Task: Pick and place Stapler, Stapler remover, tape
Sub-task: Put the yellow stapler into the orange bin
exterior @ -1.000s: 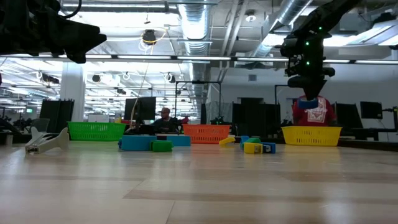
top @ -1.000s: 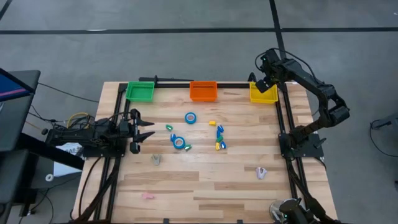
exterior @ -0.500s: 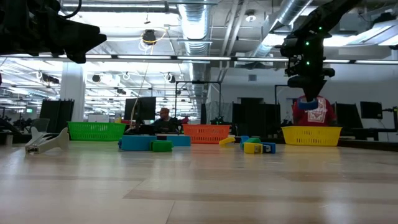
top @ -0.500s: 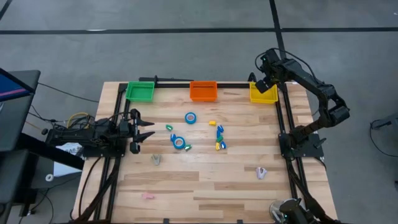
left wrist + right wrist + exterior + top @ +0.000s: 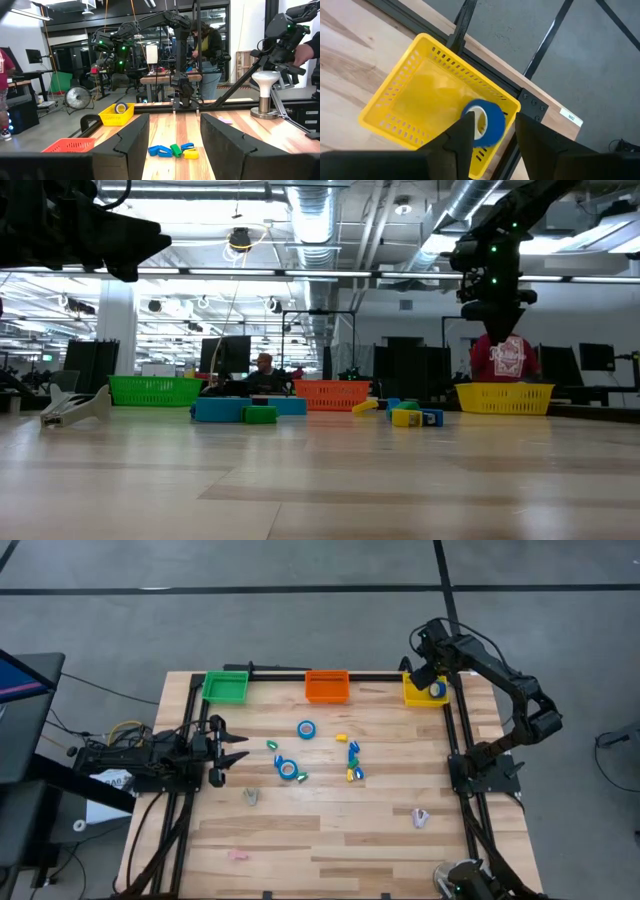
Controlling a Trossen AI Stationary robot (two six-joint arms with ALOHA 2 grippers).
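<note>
High view: the right gripper (image 5: 428, 665) hangs over the yellow bin (image 5: 413, 695) at the table's far right corner, with a blue tape roll (image 5: 436, 690) lying in the bin. Two more tape rolls (image 5: 306, 729) sit mid-table among the small staplers (image 5: 353, 754). The left gripper (image 5: 232, 749) waits at the left side, fingers parted and holding nothing.

Low view: the right gripper (image 5: 497, 313) hovers just above the yellow bin (image 5: 503, 399).

Right wrist view: the fingers (image 5: 457, 140) stand apart, and the tape roll (image 5: 484, 123) shows between them, down in the yellow bin (image 5: 392, 97), released.

Left wrist view: the roll (image 5: 120, 108) rests in the yellow bin (image 5: 112, 118).
</note>
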